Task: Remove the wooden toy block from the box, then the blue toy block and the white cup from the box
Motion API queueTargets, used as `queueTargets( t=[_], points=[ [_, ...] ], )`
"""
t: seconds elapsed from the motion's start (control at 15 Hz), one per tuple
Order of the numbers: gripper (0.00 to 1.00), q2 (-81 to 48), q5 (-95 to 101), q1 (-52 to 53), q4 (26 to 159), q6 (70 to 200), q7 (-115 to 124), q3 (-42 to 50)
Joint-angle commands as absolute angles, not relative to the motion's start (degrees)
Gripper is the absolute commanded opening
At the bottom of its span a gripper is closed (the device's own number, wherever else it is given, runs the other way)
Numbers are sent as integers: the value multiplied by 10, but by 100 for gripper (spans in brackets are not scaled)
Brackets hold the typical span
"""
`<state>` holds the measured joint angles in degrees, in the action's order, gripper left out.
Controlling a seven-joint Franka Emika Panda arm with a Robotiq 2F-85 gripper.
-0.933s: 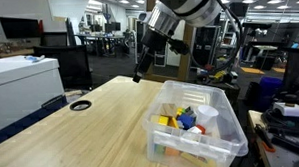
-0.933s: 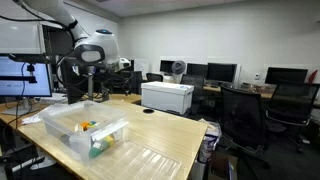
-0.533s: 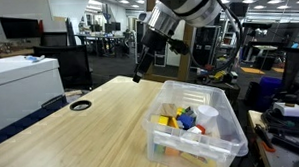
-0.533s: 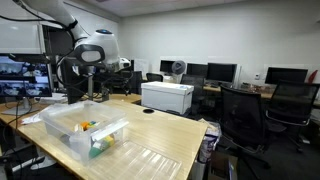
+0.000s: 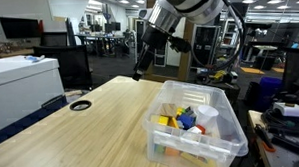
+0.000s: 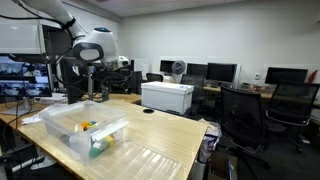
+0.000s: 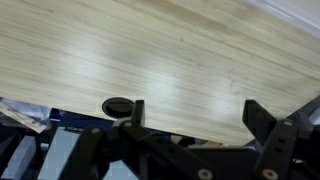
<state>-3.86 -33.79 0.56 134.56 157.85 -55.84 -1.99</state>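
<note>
The clear box (image 5: 227,126) stands on the wooden table and also shows in an exterior view (image 6: 112,130). Inside it I see the blue toy block (image 5: 188,119) among yellow blocks (image 5: 166,120), with a white shape that looks like the white cup (image 5: 196,135) next to them. What looks like the wooden toy block lies near the yellow blocks. My gripper (image 5: 139,74) hangs in the air above the table, well to the side of the box and clear of it. In the wrist view my gripper (image 7: 195,112) is open and empty over bare tabletop.
A round cable hole (image 5: 81,105) sits in the table and shows in the wrist view (image 7: 120,105). A white storage box (image 6: 167,96) stands beside the table, past its edge. Office chairs (image 6: 243,118) and desks with monitors surround the table.
The arm has shifted very slightly; the gripper stays open above the table and the box's contents have not moved.
</note>
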Motion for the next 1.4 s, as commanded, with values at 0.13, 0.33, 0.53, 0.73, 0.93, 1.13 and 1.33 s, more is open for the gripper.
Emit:
queueTargets(
  t=[0.13,0.33,0.53,0.73,0.93,1.13,1.33],
  points=[
    [100,89,-345,1,1438,1535,-592,-15],
    [100,92,-332,25,1439,1515,-586,14],
    [100,124,-329,30,1463,1506,-594,26],
    [100,123,-334,32,1465,1518,-593,25],
    [100,154,-329,40,1494,1511,-604,34],
    [100,214,-302,41,1556,1482,-588,43],
    [100,246,-273,37,1593,1490,-564,52]
  ],
)
